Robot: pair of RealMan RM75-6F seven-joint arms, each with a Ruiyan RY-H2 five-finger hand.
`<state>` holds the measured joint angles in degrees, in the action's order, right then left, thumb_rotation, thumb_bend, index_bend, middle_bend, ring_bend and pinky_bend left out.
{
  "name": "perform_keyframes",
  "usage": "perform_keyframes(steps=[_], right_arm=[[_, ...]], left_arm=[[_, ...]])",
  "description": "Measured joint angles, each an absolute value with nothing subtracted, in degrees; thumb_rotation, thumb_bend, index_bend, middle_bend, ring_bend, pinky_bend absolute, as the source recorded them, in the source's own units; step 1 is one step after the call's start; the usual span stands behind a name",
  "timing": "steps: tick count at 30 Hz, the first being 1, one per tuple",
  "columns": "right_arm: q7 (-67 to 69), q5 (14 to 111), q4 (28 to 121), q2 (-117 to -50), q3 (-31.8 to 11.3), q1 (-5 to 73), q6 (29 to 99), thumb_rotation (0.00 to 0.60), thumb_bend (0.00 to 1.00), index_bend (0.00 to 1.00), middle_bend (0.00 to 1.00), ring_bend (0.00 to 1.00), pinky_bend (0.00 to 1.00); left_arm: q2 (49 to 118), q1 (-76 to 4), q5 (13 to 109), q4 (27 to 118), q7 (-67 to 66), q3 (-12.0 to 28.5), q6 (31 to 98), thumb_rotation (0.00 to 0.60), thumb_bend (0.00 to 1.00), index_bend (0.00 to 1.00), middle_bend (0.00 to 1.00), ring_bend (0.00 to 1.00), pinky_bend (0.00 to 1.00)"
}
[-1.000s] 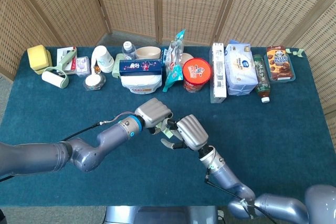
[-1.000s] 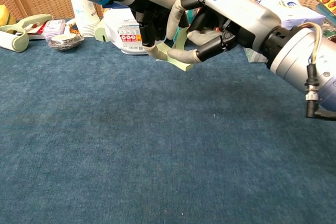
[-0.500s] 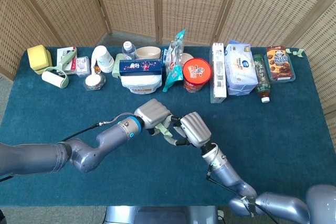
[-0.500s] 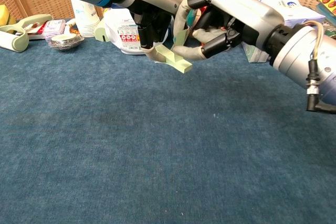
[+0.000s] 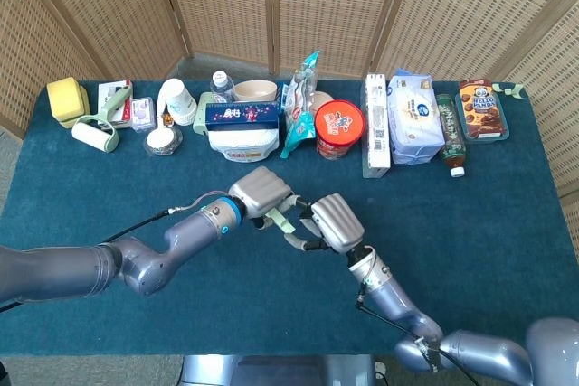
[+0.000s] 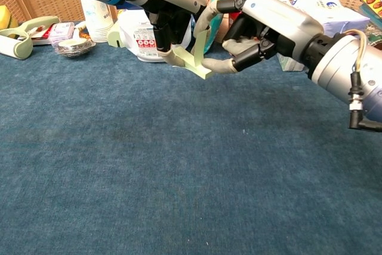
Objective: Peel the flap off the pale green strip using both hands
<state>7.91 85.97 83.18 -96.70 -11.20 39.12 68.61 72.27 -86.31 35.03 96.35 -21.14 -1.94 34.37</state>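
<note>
The left hand (image 6: 164,13) grips the pale green strip (image 6: 190,64); the right hand (image 6: 253,28) pinches its flap (image 6: 200,39), still held above the worktop (image 6: 179,171), so peeling looks underway.

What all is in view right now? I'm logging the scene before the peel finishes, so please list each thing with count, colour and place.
pale green strip: 1, pale green, held above the table between both hands
sponge: 1, yellow, back left
lint roller: 1, white and green, back left
paper cups: 1 stack, white, back row
tub: 1, red, back centre
tissue pack: 1, white and blue, back right
bottle: 1, green, lying back right
table: 1, dark blue cloth
left hand: 1, grey, holds the strip
right hand: 1, grey, pinches the flap
</note>
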Motion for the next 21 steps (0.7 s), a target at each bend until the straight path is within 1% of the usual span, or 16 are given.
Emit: perform_keyframes(steps=[1,4,21], right_arm=[[8.0,85.9,83.1,-96.6,-11.2,39.1,68.6,0.525,0.30,0.29,1.00,0.98,0.82],[8.1,85.7,82.8,-96.5,-11.2,39.0,68.5,0.521,0.30,0.26,1.00,0.98,0.82],[9.5,85.7,81.7,-96.3,-10.9,38.4,69.1,0.522,0.30,0.39,1.00,0.98,0.82]], left_arm=[[72.3,-86.3,35.0,96.3,-21.2,-2.0,34.4,0.600,0.37,0.61,1.00,1.00,1.00],[72.4,-86.3,35.1,96.0,-21.6,-2.2,34.5,0.600,0.37,0.61,1.00,1.00,1.00],[72.9,-86.1,34.9,95.3,-21.8,-2.1,34.4,0.600,0.37,0.61,1.00,1.00,1.00]])
